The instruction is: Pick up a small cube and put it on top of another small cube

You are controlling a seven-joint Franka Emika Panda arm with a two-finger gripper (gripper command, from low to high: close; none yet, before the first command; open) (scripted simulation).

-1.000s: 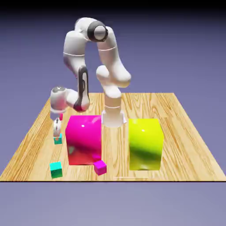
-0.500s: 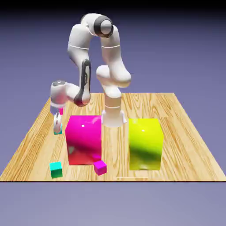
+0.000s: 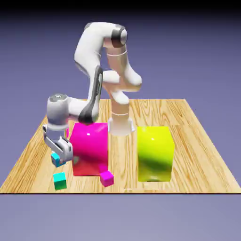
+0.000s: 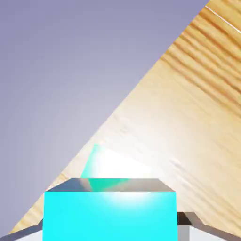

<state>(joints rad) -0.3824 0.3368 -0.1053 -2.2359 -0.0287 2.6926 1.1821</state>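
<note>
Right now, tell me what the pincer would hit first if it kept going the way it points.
Probably the second teal cube on the wooden table: the hand view shows it just beyond the held teal cube, close to the table's edge. The pincer points tilted; depth is unclear.

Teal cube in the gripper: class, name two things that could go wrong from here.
The gripper holds the teal cube tilted above the table, so it could land crooked on the second teal cube and slide off. The big magenta block stands close beside the hand, so a sideways move might bump it.
</note>
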